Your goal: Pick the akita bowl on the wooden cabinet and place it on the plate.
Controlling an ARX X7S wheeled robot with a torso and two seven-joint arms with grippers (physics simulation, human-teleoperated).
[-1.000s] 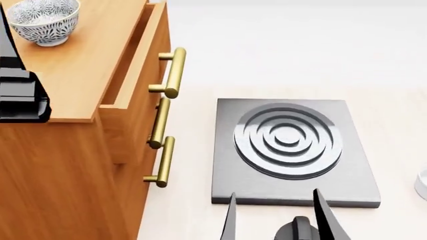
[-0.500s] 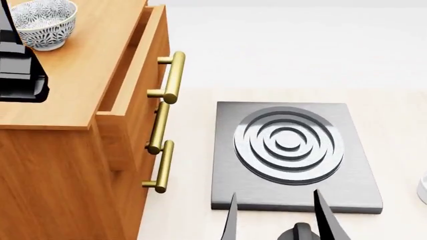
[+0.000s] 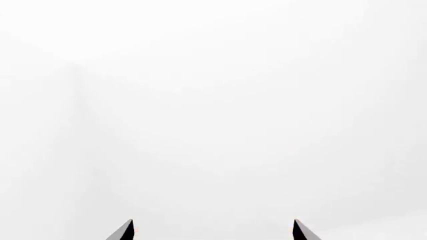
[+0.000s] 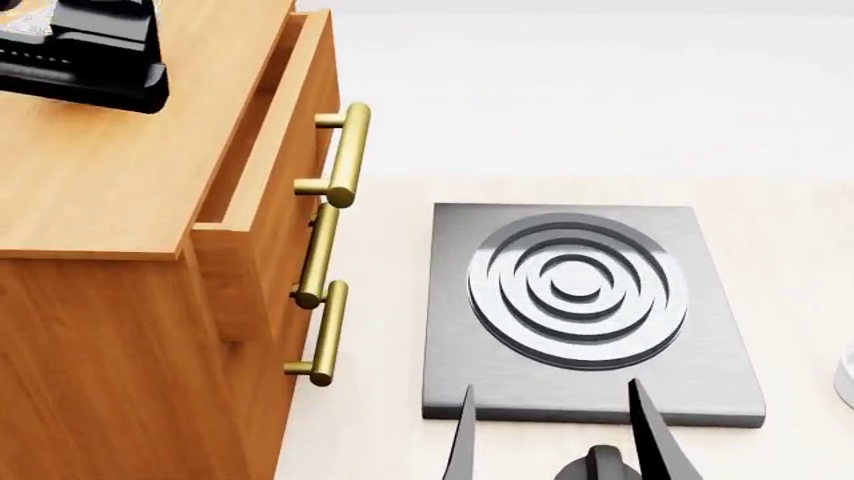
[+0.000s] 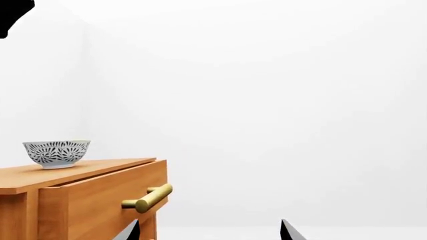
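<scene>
A grey square stove (image 4: 587,310) with ringed burner sits on the floor.

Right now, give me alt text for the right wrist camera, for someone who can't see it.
A speckled akita bowl sits on top of the wooden cabinet, whose brass handle juts out, against a plain white background. The right gripper shows only as two dark, spread fingertips.

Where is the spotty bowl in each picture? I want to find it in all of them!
Head view: the akita bowl peeks out at the top left corner, mostly hidden behind the left arm.
Left wrist view: not in it; only white background.
Right wrist view: the bowl stands in full view on the wooden cabinet.
Shared landmark: the cabinet's brass handle, seen in the head and right wrist views.
</scene>
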